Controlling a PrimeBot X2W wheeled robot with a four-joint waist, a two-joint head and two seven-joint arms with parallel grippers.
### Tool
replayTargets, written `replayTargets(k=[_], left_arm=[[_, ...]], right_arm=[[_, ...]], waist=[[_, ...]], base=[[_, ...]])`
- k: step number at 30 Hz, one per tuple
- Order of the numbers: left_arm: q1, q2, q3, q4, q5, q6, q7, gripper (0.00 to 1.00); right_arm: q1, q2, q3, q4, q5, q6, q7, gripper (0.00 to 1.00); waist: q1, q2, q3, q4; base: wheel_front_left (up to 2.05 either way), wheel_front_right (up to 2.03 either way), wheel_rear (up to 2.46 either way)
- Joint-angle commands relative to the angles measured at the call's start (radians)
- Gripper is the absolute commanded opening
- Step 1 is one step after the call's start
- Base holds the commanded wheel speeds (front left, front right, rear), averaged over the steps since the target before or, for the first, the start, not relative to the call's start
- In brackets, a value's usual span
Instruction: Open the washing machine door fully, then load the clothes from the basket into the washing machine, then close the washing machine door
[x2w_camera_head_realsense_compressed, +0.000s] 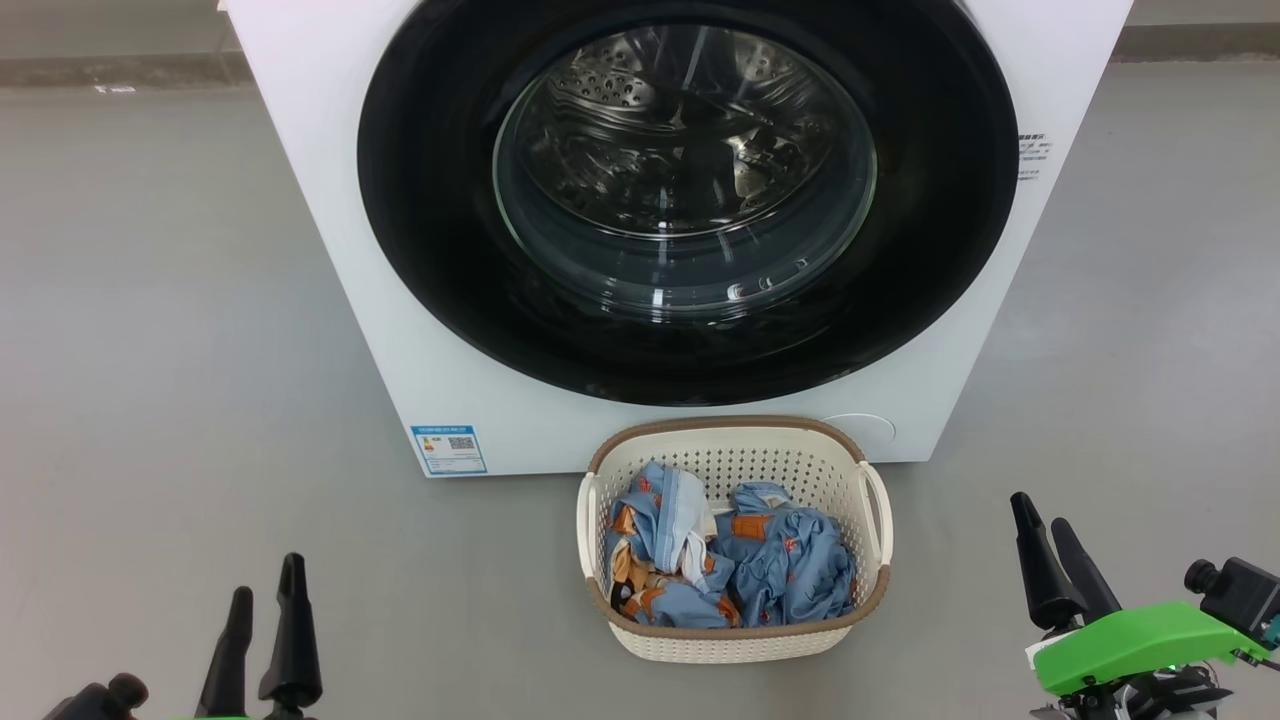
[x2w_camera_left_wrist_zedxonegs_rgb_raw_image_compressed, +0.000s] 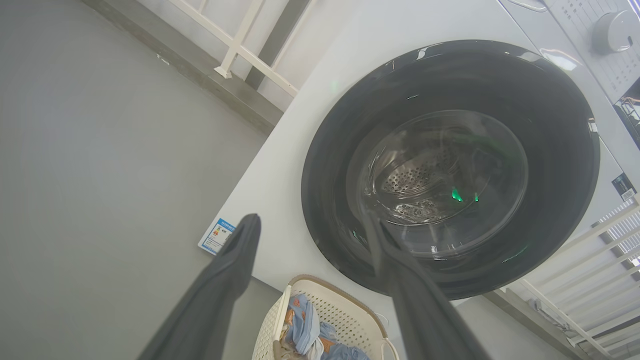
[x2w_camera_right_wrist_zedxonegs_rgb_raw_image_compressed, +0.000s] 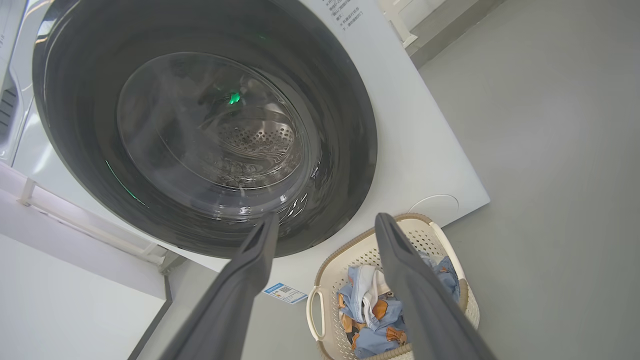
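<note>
One washing machine (x2w_camera_head_realsense_compressed: 330, 250), white and boxy, stands on a smooth grey floor (x2w_camera_head_realsense_compressed: 150, 350). Its one round door (x2w_camera_head_realsense_compressed: 430, 200), a glossy black rim around bulging clear glass, sits flush and shut. One basket (x2w_camera_head_realsense_compressed: 735, 430) of cream perforated plastic with a brown woven-look rim stands on the floor just before the machine. It holds crumpled light blue clothes (x2w_camera_head_realsense_compressed: 770, 570), whose number cannot be told. The left end effector (x2w_camera_head_realsense_compressed: 266, 575) and right end effector (x2w_camera_head_realsense_compressed: 1039, 510) hang low, fingers spread, gripping nothing.

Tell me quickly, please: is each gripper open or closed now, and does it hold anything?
Left gripper: open, holding nothing.
Right gripper: open, holding nothing.
</note>
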Motion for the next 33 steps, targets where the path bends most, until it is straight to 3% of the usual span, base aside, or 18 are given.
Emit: replayTargets(k=[1,33], left_arm=[[-0.026,0.020,0.014,-0.035,0.038,0.000,-0.017,1.00],[-0.029,0.048,-0.008,-0.046,0.373,-0.001,-0.108,1.00]], right_arm=[[-0.047,-0.023,0.020,-0.022,-0.035,0.005,-0.015,1.00],[-0.068,-0.082,0.116,-0.024,-0.293,0.007,-0.107,1.00]], waist=[[0.0000,0.0000,0.000,0.000],[0.0000,0.0000,-0.002,0.003]], base=[[0.00,0.00,0.00],[0.00,0.00,0.00]])
